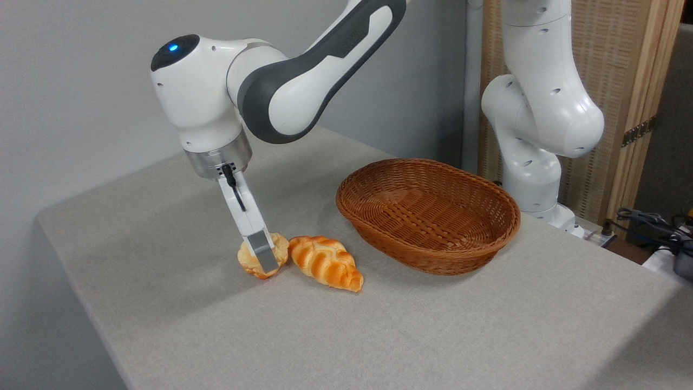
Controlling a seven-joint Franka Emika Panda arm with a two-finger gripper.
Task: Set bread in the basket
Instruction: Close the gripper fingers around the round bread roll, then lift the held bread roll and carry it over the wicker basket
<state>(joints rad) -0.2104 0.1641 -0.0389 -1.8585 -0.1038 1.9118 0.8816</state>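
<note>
Where the arm reaches down at the left of the table (487, 336), the gripper (262, 253) stands over the bread (250, 262), a small round pale-golden bun with a darker orange base. One grey-tipped finger (263, 250) lies across the near face of the bun; the other finger is hidden behind it, so the claw looks to be straddling the bun, but whether it is pinching or slack, cannot tell. Bun appears to rest on the grey cloth surface, near the left-front part of the table. Just beside it to the right, touching or nearly so, lies a braided loaf (325, 262), orange-gold, tapering to a point toward the near right. Basket (427, 214), reddish-brown wicker, oval, shallow, sits farther right and a little farther back, apart from both loaves, nothing visible inside. Arm's white base column (541, 119) rises behind the basket at far right. Cables (647, 219) at the right edge, off the table.
</note>
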